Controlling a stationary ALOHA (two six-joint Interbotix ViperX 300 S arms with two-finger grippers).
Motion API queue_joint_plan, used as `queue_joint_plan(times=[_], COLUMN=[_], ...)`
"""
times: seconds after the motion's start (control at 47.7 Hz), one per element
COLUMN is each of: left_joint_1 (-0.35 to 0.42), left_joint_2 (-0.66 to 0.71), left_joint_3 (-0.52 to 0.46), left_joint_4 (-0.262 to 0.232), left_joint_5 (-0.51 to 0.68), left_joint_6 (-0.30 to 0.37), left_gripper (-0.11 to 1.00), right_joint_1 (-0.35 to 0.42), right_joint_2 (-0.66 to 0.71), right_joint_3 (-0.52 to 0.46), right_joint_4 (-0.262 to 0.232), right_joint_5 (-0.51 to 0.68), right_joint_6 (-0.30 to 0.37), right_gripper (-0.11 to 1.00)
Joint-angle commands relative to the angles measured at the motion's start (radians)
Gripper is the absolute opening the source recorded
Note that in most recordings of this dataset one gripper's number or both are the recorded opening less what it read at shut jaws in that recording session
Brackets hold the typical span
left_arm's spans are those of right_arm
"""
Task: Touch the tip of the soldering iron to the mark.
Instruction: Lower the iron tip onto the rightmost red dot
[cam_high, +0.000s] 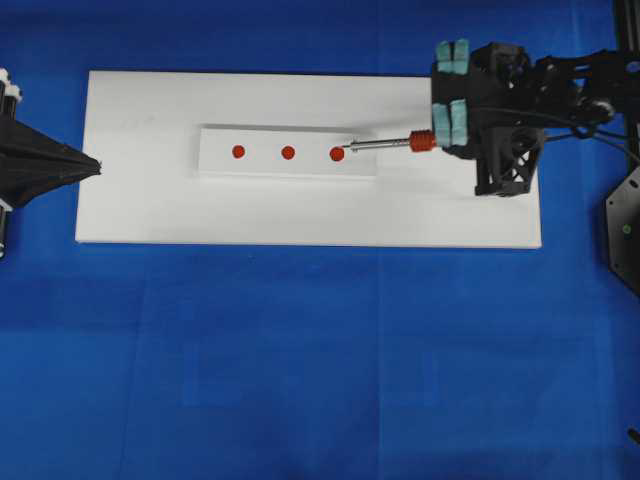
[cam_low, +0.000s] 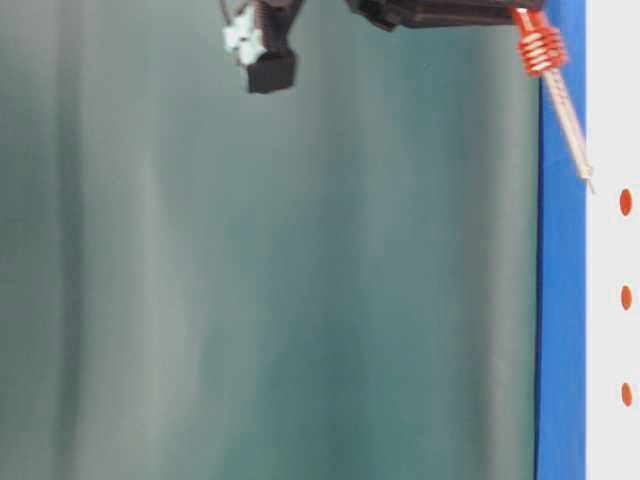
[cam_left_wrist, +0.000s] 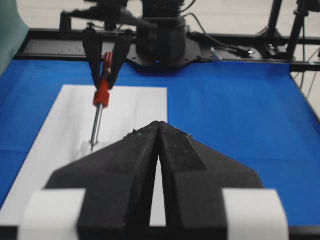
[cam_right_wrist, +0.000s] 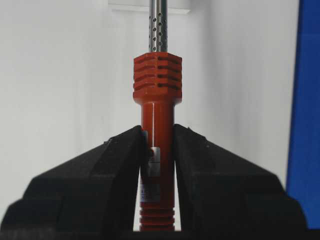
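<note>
The soldering iron (cam_high: 421, 142) slants tip-down over the white board (cam_high: 300, 215), with its red ribbed handle (cam_right_wrist: 157, 80) clamped in my right gripper (cam_right_wrist: 157, 145), which is shut on it. Its silver shaft (cam_high: 380, 145) points left. The tip (cam_high: 347, 149) sits at the right edge of the rightmost red mark (cam_high: 337, 154) on a raised white strip (cam_high: 265, 165); I cannot tell whether they touch. Two more red marks (cam_high: 288, 152) (cam_high: 238, 152) lie further left. My left gripper (cam_high: 97, 166) is shut and empty at the board's left edge, its tips (cam_left_wrist: 158, 125) pointing at the iron (cam_left_wrist: 101, 92).
Blue cloth (cam_high: 320, 350) surrounds the board. The right arm's black base (cam_left_wrist: 160, 45) and a frame rail (cam_left_wrist: 240, 62) stand behind the board's far end. A black arm part (cam_high: 622, 230) sits at the right border of the overhead view.
</note>
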Motion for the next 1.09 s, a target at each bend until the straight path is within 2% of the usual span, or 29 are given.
queue_joint_plan(times=[0.0,0.189,1.069], left_joint_1=[0.0,0.0,0.0], left_joint_2=[0.005,0.005,0.005], left_joint_3=[-0.018,-0.018,-0.021], left_joint_4=[0.003,0.003,0.003], left_joint_5=[-0.011,-0.011,-0.014], left_joint_6=[0.002,0.005,0.006], left_gripper=[0.0,0.0,0.0], right_joint_1=[0.008,0.009,0.009], right_joint_2=[0.015,0.051,0.051], right_joint_3=[-0.011,-0.012,-0.012], right_joint_4=[0.003,0.003,0.002], right_joint_5=[-0.023,-0.035,-0.034], right_joint_6=[-0.005,-0.005,-0.003], right_gripper=[0.06,0.06,0.06])
